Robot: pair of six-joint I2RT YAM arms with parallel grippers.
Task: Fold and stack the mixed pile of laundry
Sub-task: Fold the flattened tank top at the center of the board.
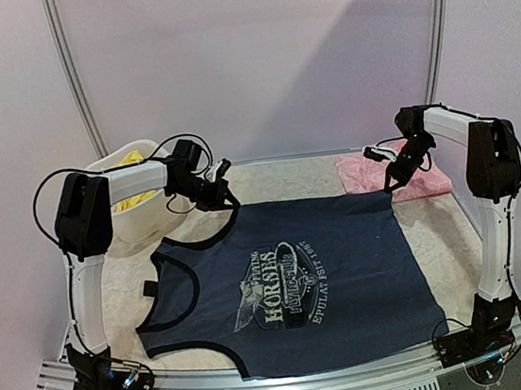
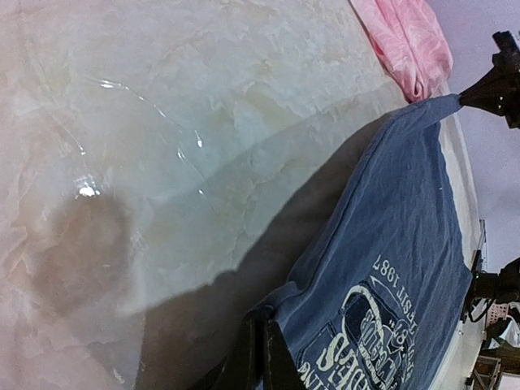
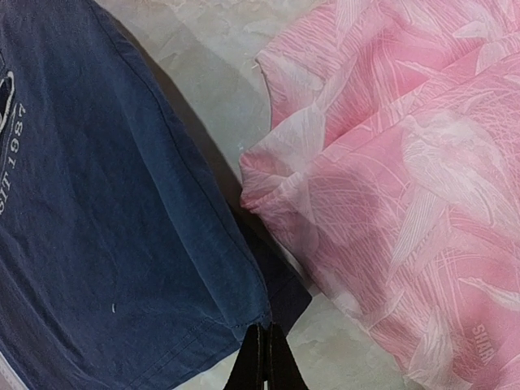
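Note:
The navy sleeveless top (image 1: 300,285) with pale horse print lies spread flat across the table, print up. My left gripper (image 1: 226,202) is shut on its far left edge, and the left wrist view shows the fingertips (image 2: 264,349) pinching the navy cloth (image 2: 406,227). My right gripper (image 1: 392,183) is shut on the far right corner; in the right wrist view its closed tips (image 3: 266,335) grip the hem corner (image 3: 244,313). The pink piece (image 1: 372,174) lies crumpled just beyond that corner (image 3: 406,187). A yellow piece (image 1: 131,159) sits in the tub.
A white plastic tub (image 1: 136,225) stands at the back left, beside the left arm. Two straight frame posts (image 1: 75,75) (image 1: 435,31) rise behind the table. An aluminium rail (image 1: 293,381) runs along the near edge between the arm bases.

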